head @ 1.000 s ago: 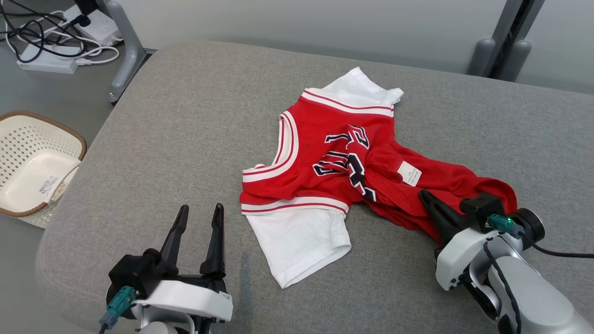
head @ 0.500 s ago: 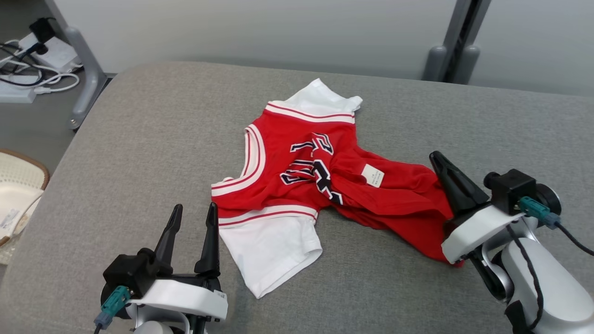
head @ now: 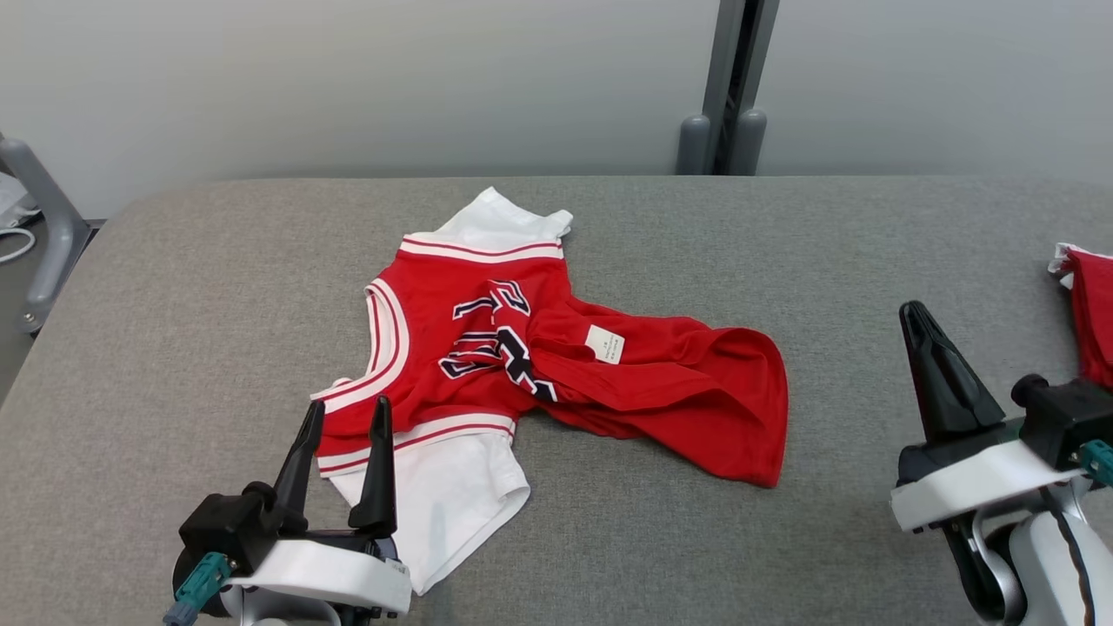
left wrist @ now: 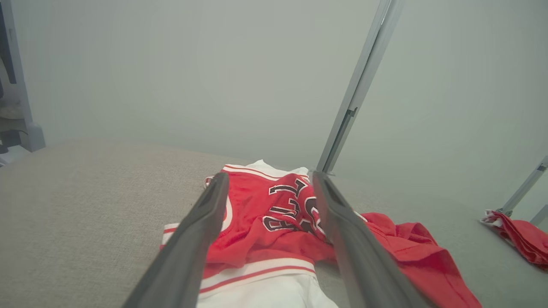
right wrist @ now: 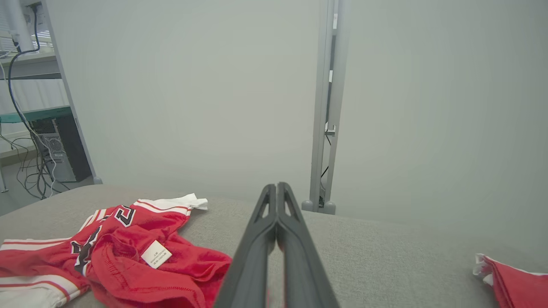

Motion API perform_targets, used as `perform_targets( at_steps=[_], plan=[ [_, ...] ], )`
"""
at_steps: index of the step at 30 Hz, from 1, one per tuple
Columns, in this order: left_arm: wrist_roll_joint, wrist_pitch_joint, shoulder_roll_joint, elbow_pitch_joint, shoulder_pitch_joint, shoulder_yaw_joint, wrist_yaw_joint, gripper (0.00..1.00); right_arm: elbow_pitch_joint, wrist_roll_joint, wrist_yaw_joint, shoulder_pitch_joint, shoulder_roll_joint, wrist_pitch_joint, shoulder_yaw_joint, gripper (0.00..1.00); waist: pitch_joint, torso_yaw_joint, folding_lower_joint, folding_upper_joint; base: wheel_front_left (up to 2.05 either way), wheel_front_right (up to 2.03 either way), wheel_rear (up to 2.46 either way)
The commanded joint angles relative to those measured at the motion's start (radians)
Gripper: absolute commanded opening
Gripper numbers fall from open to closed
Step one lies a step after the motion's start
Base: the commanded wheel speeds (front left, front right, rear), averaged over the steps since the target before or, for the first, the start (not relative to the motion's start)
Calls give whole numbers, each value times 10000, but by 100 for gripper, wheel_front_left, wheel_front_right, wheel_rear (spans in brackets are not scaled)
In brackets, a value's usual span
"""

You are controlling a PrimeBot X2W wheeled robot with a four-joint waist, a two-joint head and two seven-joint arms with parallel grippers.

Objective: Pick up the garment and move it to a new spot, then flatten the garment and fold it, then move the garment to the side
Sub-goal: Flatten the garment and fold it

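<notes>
The crumpled garment (head: pixel 487 348) likely awaits flattening, so the wide-open, empty left pincer (head: pixel 348 405) and closed, empty right pincer (head: pixel 911 311) must grasp its edges.

Left tool (head: pixel 349 405) and right tool (head: pixel 911 311) pretty much match: long black tapered fingers (head: pixel 379 469), white wrist shells (head: pixel 335 576), teal cable plugs (head: pixel 198 582).

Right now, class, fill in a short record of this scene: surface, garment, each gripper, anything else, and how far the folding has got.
surface: grey padded table
garment: red jersey with white sleeves, crumpled, its hem flipped over so a white label shows
left gripper: open, at the jersey's near sleeve, holding nothing
right gripper: shut, apart from the jersey, to its right
other: second red cloth at the table's right edge
folding: not yet done
</notes>
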Motion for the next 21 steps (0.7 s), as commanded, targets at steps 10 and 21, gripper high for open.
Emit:
perform_targets(
  at_steps=[10,21],
  plan=[
    [-88,-38,36,128,307,-1,-94,100,-120,-472,-4,1108,559,-3,-348,100,-182,-385,0,0,0,0,0],
    [41,-38,36,160,314,-3,-115,100,-96,-547,-4,1020,687,-3,-355,100,-197,-343,0,0,0,0,0]
  ],
)
